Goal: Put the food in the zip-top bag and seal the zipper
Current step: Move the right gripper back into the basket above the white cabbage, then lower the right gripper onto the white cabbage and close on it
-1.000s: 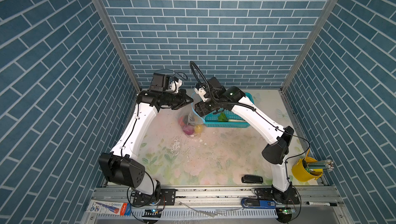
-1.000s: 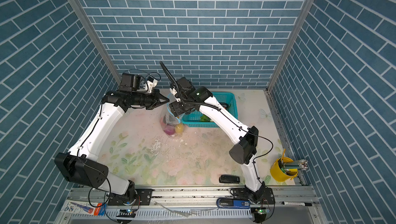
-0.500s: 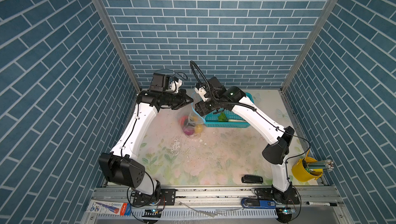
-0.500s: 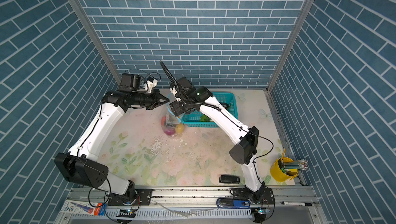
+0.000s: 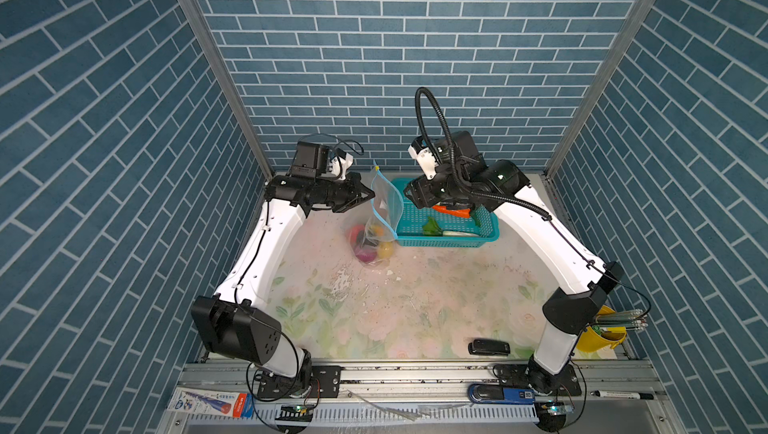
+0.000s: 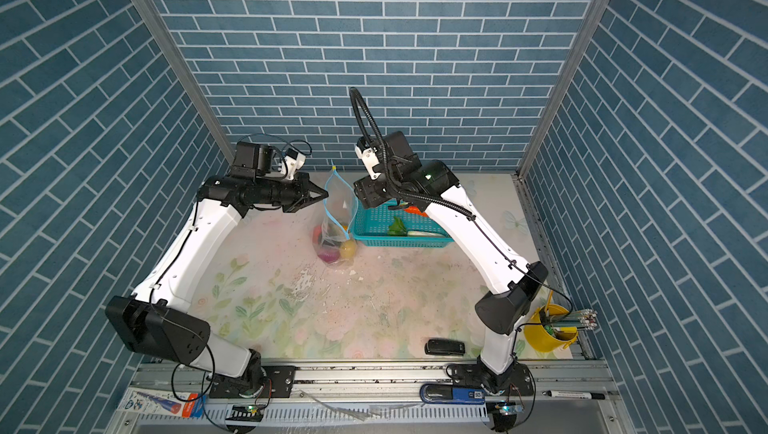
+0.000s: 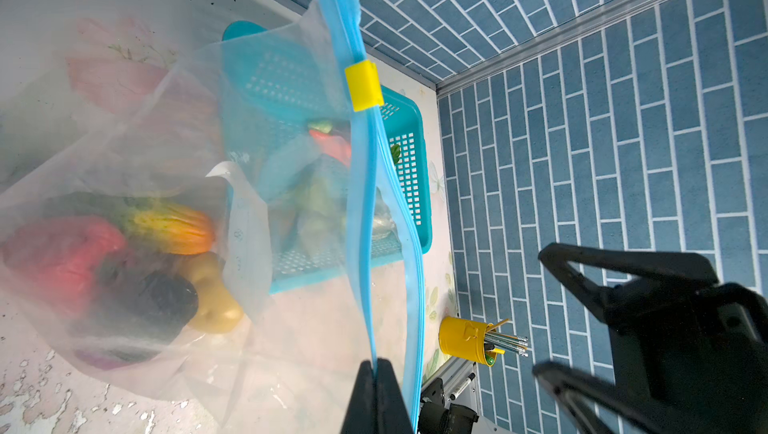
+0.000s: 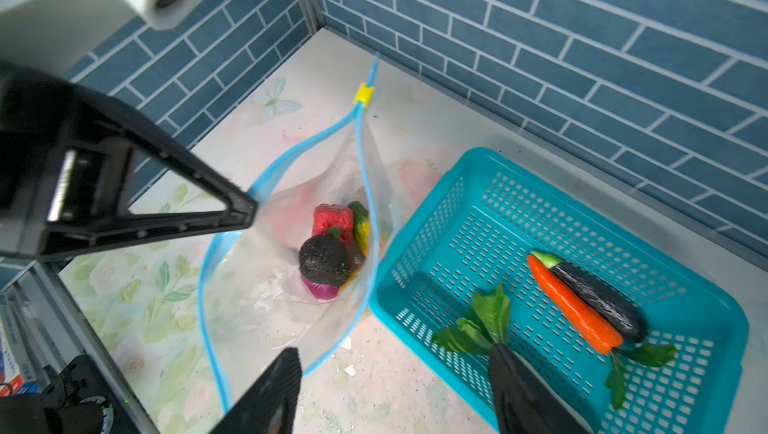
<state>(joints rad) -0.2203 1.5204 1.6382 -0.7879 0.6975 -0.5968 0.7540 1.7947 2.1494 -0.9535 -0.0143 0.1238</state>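
The left pincer (image 7: 378,394) is clamped on one lip of the zipper (image 7: 359,203). It lifts that side of the bag (image 5: 384,203) off the table (image 5: 415,307), so the mouth gapes upward in a long loop, probably to give the other arm a target to drop into. The slider (image 7: 363,85) sits at the strip's far end, top centre of the left wrist view, leaving nearly the whole mouth unsealed. The bag stands mid-frame in both top views, its belly on the table, against the left corner of the basket (image 5: 449,240). The right pincer (image 8: 395,351) hangs wide and empty above the line where bag mouth meets basket, seemingly between one drop and the next pick. A red piece (image 8: 332,218), a dark round piece (image 8: 324,263) and an onion (image 8: 320,288) lie at the bag's bottom. The carrot (image 8: 573,307) and eggplant (image 8: 602,299) lie side by side in the basket, with greens (image 8: 482,328) and a pale piece (image 5: 459,233) nearby, so loading looks about half done. The crinkled film blurs the bagged food, and something yellow behind the red piece is mostly hidden. In the top views the right arm covers the basket's rear. The left pincer's body is cut off at the lower edge of its own view, and a right finger hides the greens' stalk.
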